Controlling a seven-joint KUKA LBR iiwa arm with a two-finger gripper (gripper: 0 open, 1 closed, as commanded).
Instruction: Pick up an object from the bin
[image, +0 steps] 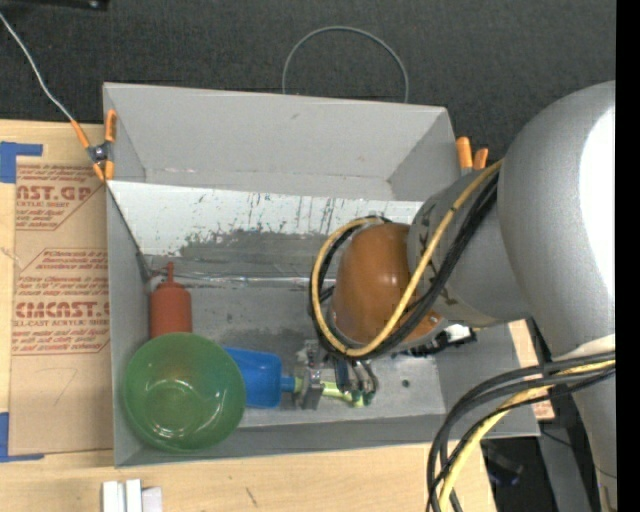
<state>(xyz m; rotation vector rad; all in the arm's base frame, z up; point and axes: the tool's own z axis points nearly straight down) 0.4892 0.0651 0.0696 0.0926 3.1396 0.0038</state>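
Three things are lying at the left of the bin (270, 130): green bowl (182, 392), blue cup (255, 377), red bottle (170, 305).
Just right of the blue cup, the gripper (328, 388) is hanging low; cables are crowding it, so open or closed cannot be told.

bare bin floor (250, 310) beside red bottle (170, 308)

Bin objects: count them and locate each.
3: a green bowl in the lower-left corner, a blue cup just right of it, a red bottle above the bowl. The arm may hide more.
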